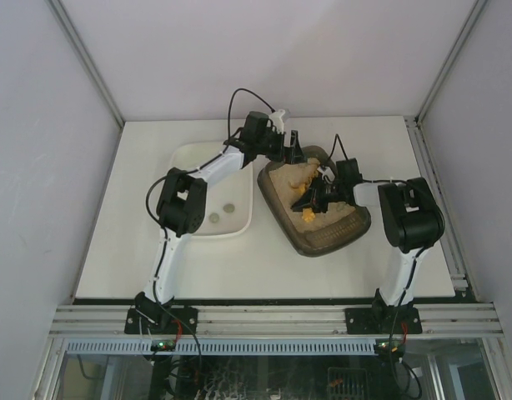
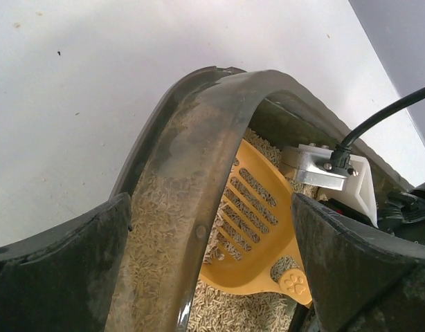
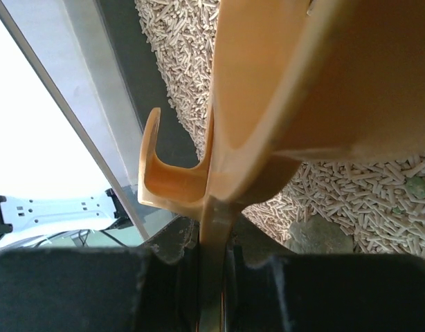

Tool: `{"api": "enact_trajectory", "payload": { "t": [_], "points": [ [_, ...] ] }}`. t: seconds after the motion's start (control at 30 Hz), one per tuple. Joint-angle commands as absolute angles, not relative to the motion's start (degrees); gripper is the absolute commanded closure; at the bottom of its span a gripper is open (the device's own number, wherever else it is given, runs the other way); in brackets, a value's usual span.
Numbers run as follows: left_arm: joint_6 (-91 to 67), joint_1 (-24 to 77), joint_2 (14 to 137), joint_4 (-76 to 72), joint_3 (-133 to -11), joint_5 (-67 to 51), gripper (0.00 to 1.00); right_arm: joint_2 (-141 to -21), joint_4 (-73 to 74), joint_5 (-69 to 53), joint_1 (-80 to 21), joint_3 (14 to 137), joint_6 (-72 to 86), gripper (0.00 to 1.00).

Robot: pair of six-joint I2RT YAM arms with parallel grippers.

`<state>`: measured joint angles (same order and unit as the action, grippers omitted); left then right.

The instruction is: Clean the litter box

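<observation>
1. No words, brand names or numbers can be read in any of the views.
2. The one mark is a small embossed paw print (image 2: 293,280). It stands on the handle end of the orange scoop (image 2: 250,228), which lies inside the litter box (image 2: 199,159), over the pellets, near its curved rim.

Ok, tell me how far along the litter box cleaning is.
Done: two lumps lie in the white tub. In hand: the right gripper is shut on the orange scoop, in the litter box; the left gripper is open astride its rim. Left: a grey clump sits in the litter.
</observation>
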<state>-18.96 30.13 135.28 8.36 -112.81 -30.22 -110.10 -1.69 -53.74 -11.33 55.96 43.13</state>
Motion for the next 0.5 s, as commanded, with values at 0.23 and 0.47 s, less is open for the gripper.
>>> {"api": "enact_trajectory", "payload": {
  "t": [0.23,0.47],
  "points": [
    [-25.2,29.2,131.5,11.6,-113.1,-34.5,0.0,-107.7,1.6,-51.6,-10.4,56.7,39.2,1.0],
    [-27.0,29.3,132.6,11.3,-113.2,-35.9,0.0,-108.1,8.6,-44.6,-11.2,63.0,44.8,1.0]
  ]
}}
